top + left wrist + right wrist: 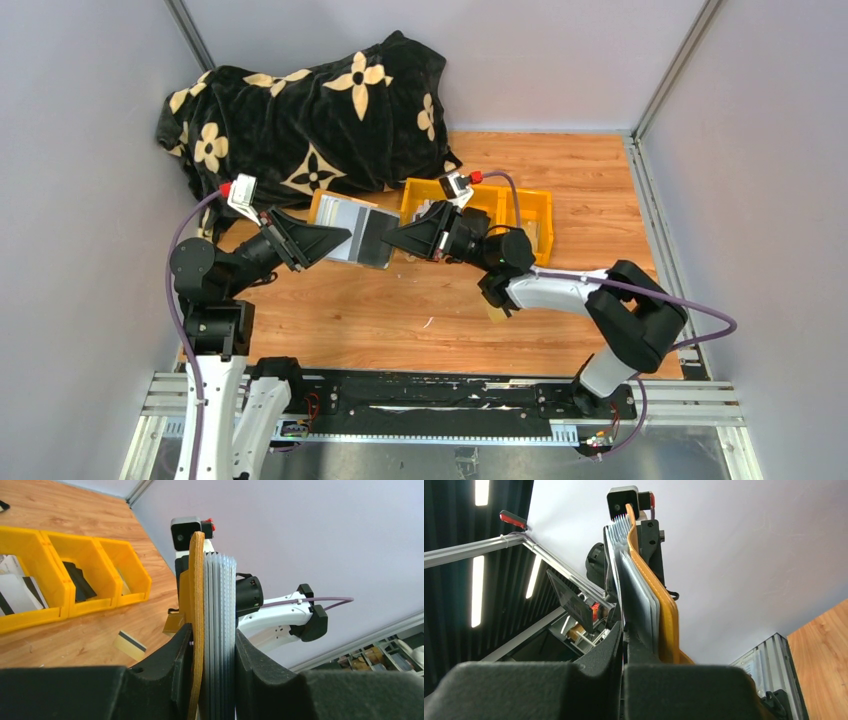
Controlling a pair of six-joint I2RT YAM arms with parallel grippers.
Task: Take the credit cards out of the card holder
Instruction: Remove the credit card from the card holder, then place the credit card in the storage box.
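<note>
The card holder (362, 236) hangs above the table between my two grippers, with a mustard-tan cover (198, 595) and grey card pockets (222, 595). My left gripper (338, 242) is shut on its left end, and in the left wrist view the jaws (215, 645) clamp cover and pockets together. My right gripper (393, 240) is shut at the holder's right edge. In the right wrist view its jaws (624, 635) pinch one thin black credit card (618, 585) standing out of the pockets. A tan-gold credit card (129, 645) lies on the table by the right arm (497, 312).
A yellow three-compartment bin (520, 205) stands just to the right of the holder and holds pale striped cards (17, 592) and a black folded item (80, 582). A black flowered blanket (310, 110) is heaped at the back left. Grey walls close both sides.
</note>
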